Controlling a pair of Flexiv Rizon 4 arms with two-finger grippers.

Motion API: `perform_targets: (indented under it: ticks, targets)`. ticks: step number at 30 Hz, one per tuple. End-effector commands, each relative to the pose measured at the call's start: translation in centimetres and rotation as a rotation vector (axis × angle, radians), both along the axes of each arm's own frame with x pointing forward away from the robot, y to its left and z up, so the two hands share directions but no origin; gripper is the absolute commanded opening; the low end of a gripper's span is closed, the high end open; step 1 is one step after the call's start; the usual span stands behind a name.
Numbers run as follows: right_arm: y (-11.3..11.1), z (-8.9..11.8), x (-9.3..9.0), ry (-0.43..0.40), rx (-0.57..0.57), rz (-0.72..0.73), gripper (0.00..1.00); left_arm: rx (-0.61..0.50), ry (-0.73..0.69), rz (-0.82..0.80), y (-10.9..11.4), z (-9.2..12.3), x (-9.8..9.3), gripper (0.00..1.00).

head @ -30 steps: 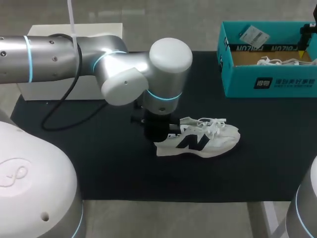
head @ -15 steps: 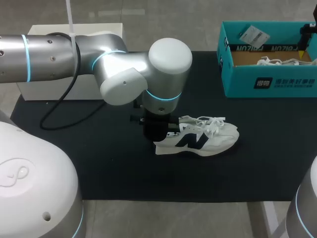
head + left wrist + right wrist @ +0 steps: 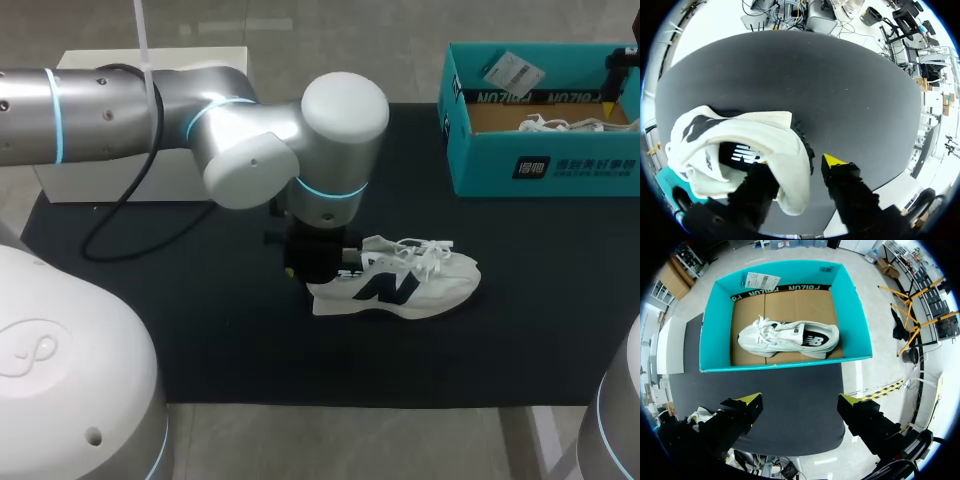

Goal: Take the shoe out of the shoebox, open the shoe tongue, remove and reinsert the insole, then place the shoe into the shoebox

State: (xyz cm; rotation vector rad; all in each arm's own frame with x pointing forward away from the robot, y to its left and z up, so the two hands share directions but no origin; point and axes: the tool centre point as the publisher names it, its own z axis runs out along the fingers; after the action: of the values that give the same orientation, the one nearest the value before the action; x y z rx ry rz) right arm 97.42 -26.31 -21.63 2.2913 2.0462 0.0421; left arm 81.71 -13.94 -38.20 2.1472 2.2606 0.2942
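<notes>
A mat covered most of the surface. On it, near the middle, lay a shoe on its sole, heel to the left and toe to the right. The left arm came in from the left above the mat, and its claw stood at the shoe's heel: one finger inside the shoe's opening, the other outside behind the heel with a gap between. At the back right sat the shoebox, well apart from the shoe, with a second shoe lying inside it. The right claw hung above the mat, just short of the box's near wall, fingers spread. A block stood at the back left, behind the left arm.
</notes>
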Motion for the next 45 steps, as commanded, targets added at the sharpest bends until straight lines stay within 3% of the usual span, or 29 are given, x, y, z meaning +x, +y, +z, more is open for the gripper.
perform_targets:
  ticks: [1,10,13,14,17,31,33,35,45]
  targets:
    - [0.0,0.0,-0.1,-0.002,0.0,-0.001,1.0,-0.051,0.0,0.031,0.7,2.2,0.1,1.0]
    - [0.0,0.0,-0.1,-0.002,0.0,-0.001,1.0,-0.281,0.084,0.277,0.6,6.9,1.0,1.0]
    - [0.0,0.0,-0.1,-0.002,0.0,-0.001,1.0,-0.471,0.106,0.391,0.3,8.3,1.3,1.0]
    - [0.0,0.0,-0.1,-0.002,0.0,-0.001,1.0,-0.582,0.129,0.458,0.3,8.7,1.3,1.0]
    - [0.0,0.0,-0.1,-0.002,0.0,-0.001,1.0,-0.825,0.263,0.555,0.2,9.1,1.1,1.0]
    - [0.0,0.0,-0.1,-0.002,0.0,-0.001,1.0,-0.825,0.263,0.555,0.2,9.1,1.1,1.0]
    - [0.0,0.0,-0.1,-0.002,0.0,-0.001,1.0,-0.825,0.405,0.704,-0.4,9.6,1.9,1.0]
    - [0.0,0.0,-0.1,-0.002,0.0,-0.001,1.0,-0.934,0.543,0.82,-0.7,10.4,2.2,1.0]
    - [0.0,0.0,-0.1,-0.002,0.0,-0.001,1.0,-0.762,0.675,1.037,1.7,11.2,1.9,1.0]
